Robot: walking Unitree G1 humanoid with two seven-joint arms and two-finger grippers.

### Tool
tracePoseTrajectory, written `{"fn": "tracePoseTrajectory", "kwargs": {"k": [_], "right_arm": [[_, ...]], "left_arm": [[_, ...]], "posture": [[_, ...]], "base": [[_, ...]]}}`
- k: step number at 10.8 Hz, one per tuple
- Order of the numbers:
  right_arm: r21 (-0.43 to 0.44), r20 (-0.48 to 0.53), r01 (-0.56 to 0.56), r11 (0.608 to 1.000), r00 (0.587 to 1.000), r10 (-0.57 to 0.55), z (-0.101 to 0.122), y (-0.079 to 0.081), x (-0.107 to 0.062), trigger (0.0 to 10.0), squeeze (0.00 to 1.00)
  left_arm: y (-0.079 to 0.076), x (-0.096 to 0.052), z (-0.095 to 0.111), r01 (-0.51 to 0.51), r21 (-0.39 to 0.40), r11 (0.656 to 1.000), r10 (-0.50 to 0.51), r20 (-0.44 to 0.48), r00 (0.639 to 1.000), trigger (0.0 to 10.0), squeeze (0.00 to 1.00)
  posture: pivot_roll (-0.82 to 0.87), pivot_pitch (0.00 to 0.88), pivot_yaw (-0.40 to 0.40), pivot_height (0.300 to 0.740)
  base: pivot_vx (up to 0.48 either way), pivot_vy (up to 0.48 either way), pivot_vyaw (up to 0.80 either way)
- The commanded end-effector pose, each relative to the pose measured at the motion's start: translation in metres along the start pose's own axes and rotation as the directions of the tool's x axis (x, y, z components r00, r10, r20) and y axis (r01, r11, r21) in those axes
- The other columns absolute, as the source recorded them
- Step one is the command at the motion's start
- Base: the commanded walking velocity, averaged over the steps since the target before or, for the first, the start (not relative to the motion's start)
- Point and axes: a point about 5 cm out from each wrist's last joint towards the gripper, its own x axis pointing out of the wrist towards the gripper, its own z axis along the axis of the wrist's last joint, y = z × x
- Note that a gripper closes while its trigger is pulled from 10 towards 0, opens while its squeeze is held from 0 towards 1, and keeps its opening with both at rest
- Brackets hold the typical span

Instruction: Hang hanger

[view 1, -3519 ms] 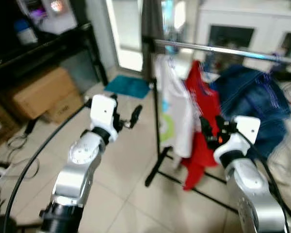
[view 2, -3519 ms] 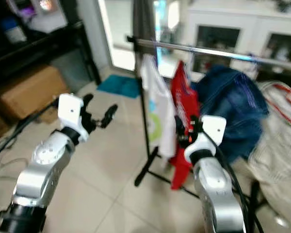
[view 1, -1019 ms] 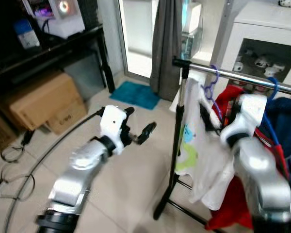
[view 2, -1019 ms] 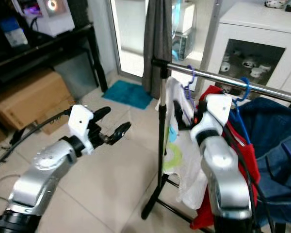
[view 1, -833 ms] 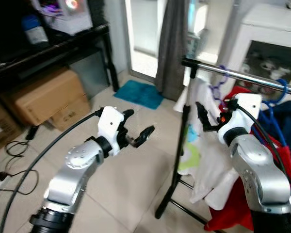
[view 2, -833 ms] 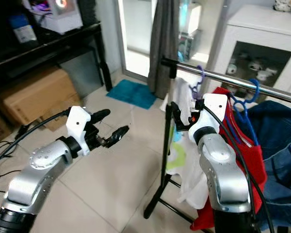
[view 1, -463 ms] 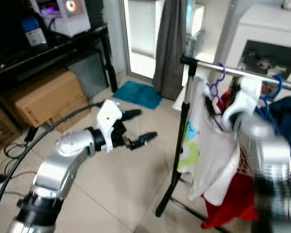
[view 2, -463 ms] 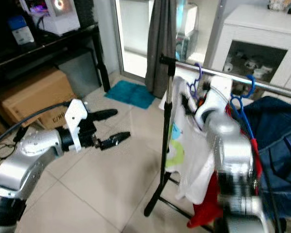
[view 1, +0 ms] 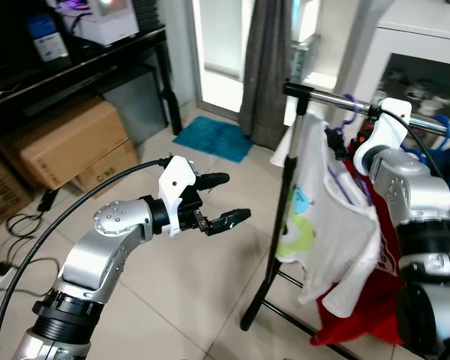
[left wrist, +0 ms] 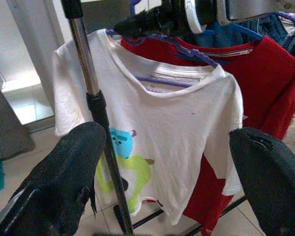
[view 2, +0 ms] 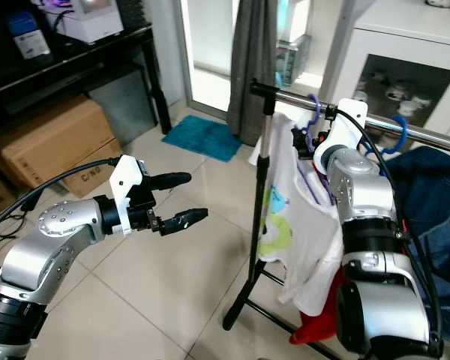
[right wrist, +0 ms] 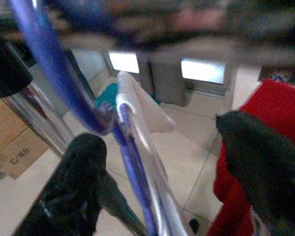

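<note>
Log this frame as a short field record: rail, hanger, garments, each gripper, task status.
rail: metal clothes rail on a black stand
hanger: purple hanger, hook over the rail, carrying a white T-shirt
other garments: red shirt behind the white one; blue denim further along
right gripper: up at the hanger's neck by the rail, fingers open around it
left gripper: open, held out over the tiled floor, holding nothing
task status: hanger appears hung
</note>
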Motion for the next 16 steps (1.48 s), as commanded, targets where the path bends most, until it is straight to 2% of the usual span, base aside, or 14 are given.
{"fn": "tracePoseTrajectory", "kwargs": {"k": [1,5,10,13,16], "right_arm": [[0.000,0.005,-0.007,1.000,1.000,0.007,0.003,-0.001,0.002,0.0,0.00],[-0.010,-0.034,-0.007,1.000,0.999,0.007,-0.001,-0.007,0.009,0.0,0.00],[0.002,-0.076,-0.019,1.000,0.997,0.019,-0.009,-0.015,0.006,0.0,0.00],[0.008,-0.073,-0.034,0.999,0.997,0.035,-0.009,-0.014,0.004,0.0,0.00],[0.011,-0.063,-0.060,0.998,0.996,0.060,-0.013,-0.007,-0.002,0.0,0.00]], "left_arm": [[0.001,0.000,0.004,0.001,0.019,1.000,-0.001,0.003,1.000,10.0,0.00],[0.001,0.000,0.003,0.007,0.021,1.000,-0.007,-0.002,1.000,10.0,0.00],[0.002,0.001,0.003,0.016,0.027,1.000,-0.016,-0.011,1.000,10.0,0.00],[0.003,0.002,0.003,0.015,0.034,0.999,-0.014,-0.018,1.000,10.0,0.00],[0.007,0.000,0.000,-0.039,0.023,0.999,0.040,-0.008,0.999,10.0,0.00]], "posture": [[-0.11,0.000,0.052,0.740],[-0.11,0.000,0.049,0.740],[-0.12,0.000,0.058,0.740],[-0.12,0.000,0.065,0.740],[-0.12,0.000,0.078,0.740]], "base": [[0.000,0.000,0.00],[0.000,0.000,0.00],[0.000,0.000,0.00],[0.000,0.000,0.00],[0.000,0.000,0.00]]}}
